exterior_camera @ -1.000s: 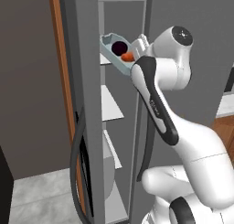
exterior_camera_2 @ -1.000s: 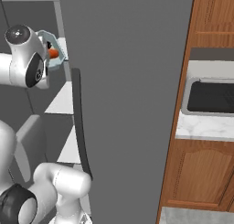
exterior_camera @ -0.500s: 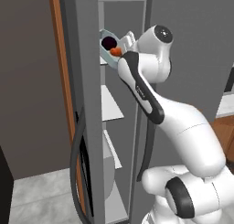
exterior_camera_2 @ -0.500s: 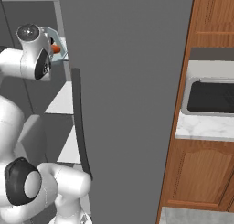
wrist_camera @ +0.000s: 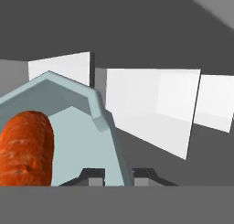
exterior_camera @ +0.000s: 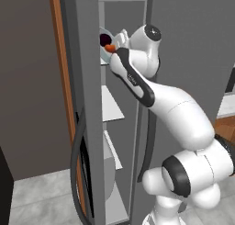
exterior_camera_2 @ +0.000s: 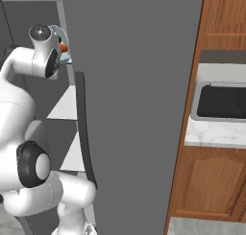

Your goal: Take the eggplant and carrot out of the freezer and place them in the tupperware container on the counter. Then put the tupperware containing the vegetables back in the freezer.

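The tupperware container (wrist_camera: 87, 141) is gripped by its rim between the closed tool (wrist_camera: 118, 175) fingers. The carrot (wrist_camera: 25, 147) and eggplant (exterior_camera: 105, 38) are carried inside it, among the white shelves of the freezer (exterior_camera: 85, 81).

**Tub and vegetables largely screened**

In the left base view the freezer (exterior_camera: 87, 104) door edge covers most of the tupperware container (exterior_camera: 104, 59); the eggplant (exterior_camera: 105, 39) shows partly. The hand view's left edge crops the carrot (wrist_camera: 25, 147). The gripper's fingers show at the bottom of that view.
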Robot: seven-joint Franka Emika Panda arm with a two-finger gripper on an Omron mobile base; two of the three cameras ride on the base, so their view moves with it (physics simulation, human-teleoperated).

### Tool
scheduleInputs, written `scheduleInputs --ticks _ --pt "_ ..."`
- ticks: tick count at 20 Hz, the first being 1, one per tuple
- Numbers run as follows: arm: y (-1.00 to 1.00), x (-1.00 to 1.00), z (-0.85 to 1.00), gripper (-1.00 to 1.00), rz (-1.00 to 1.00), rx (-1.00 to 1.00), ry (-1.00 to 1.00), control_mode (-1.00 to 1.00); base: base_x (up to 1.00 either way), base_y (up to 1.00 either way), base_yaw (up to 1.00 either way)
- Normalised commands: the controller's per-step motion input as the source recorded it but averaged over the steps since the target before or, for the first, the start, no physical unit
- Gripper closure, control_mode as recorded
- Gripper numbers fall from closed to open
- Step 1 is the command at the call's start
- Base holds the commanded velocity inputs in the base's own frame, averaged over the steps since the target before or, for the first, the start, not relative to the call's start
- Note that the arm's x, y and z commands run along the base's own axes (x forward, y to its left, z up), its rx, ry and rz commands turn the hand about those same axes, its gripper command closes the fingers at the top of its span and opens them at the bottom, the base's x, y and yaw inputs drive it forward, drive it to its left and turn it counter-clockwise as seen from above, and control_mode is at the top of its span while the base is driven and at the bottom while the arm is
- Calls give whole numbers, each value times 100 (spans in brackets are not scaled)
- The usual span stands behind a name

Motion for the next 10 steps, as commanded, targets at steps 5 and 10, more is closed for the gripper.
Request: scheduleInputs --ticks 5,10 --pt "20 61 0 100 -3 0 0 -100 0 0 0" --pt "18 57 -4 100 -4 0 0 -100 0 0 0"
